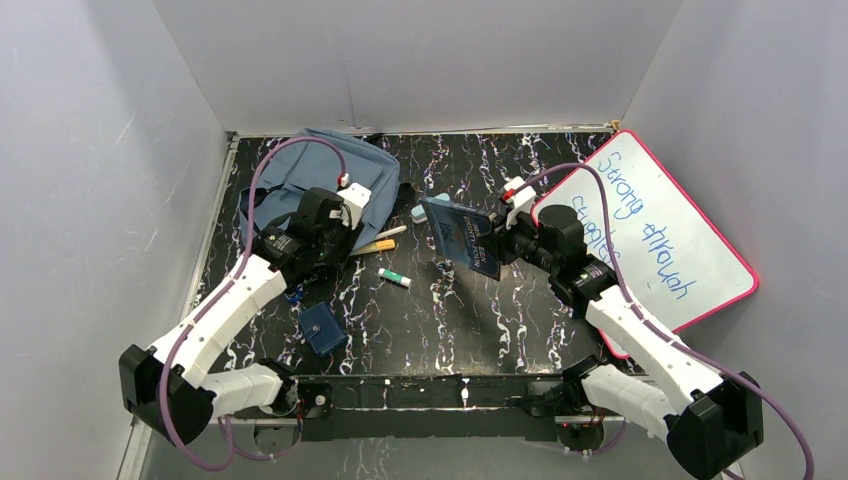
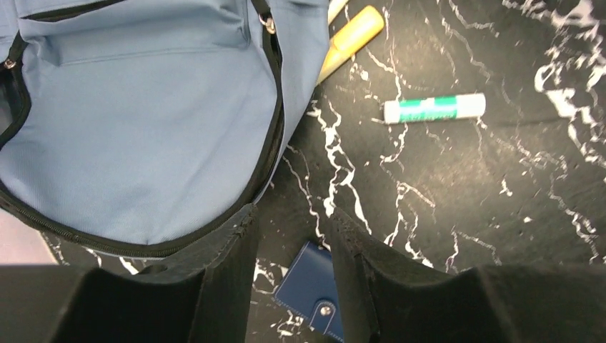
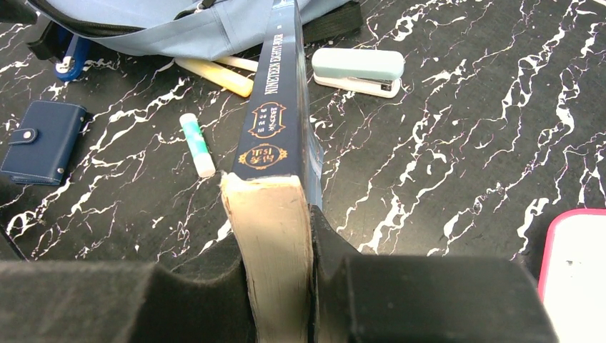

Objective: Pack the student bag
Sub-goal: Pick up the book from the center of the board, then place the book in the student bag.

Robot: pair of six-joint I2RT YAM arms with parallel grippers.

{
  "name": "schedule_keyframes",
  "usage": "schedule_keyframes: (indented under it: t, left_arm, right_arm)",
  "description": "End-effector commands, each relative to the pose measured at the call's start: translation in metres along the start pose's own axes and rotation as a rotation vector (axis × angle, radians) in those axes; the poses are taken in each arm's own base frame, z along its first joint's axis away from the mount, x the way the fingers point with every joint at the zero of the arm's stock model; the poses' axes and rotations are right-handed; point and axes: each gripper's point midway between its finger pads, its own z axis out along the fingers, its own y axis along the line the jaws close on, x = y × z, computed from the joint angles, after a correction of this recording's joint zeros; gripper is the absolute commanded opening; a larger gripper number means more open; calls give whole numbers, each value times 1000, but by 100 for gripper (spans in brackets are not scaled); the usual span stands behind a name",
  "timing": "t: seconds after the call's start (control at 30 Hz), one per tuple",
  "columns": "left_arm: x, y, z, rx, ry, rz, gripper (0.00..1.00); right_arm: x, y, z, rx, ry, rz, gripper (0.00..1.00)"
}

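Observation:
The student bag [image 1: 320, 175], slate-blue with black zippers, lies at the back left; its unzipped flap [image 2: 143, 121] fills the left wrist view's upper left. My left gripper [image 1: 312, 262] hovers at the bag's near edge, open [image 2: 293, 218], with nothing between its fingers. My right gripper [image 1: 500, 240] is shut [image 3: 275, 207] on a dark-blue book [image 1: 458, 235] and holds it spine-up [image 3: 275, 107] above the table's middle, pointing toward the bag [image 3: 179, 28].
On the black marbled table lie a glue stick [image 1: 394, 278], a yellow highlighter [image 1: 378, 246], a mint stapler [image 3: 359, 68] and a small dark-blue wallet [image 1: 322, 328], seen below my left fingers [image 2: 314, 289]. A pink-rimmed whiteboard [image 1: 650, 230] lies at right.

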Motion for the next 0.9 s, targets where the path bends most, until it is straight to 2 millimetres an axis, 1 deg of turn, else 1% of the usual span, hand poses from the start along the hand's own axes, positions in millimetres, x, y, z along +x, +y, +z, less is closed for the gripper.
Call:
schedule_keyframes:
  t: [0.0,0.03,0.1,0.17,0.27,0.3,0.37,0.57,0.77,0.87]
  left_arm:
    - [17,14,3,-56,90,96,37]
    - [20,20,8,-89,117,115,36]
    - [22,24,16,-115,152,141,34]
    - [21,21,24,-95,172,150,32]
    - [21,9,36,-18,197,181,32]
    - [21,10,38,-20,205,191,33]
    - [22,17,44,-60,224,204,34]
    - [22,35,50,-144,242,241,34]
    - [28,42,51,-167,261,246,34]
    - [33,42,53,-156,271,243,34]
  right_arm:
    - [-47,2,-2,-7,-171,-30,0]
    - [-47,3,-2,-10,-171,-28,0]
    - [-47,5,-2,-20,-170,-25,0]
    - [-47,7,-3,-29,-167,-25,0]
    - [-46,8,-3,-37,-159,-25,0]
    - [-46,8,-4,-37,-158,-24,0]
    - [-46,9,-4,-39,-158,-26,0]
    - [-45,12,-5,-56,-155,-23,0]
    - [-46,14,-4,-66,-155,-19,0]
    - [-46,15,-3,-73,-152,-15,0]
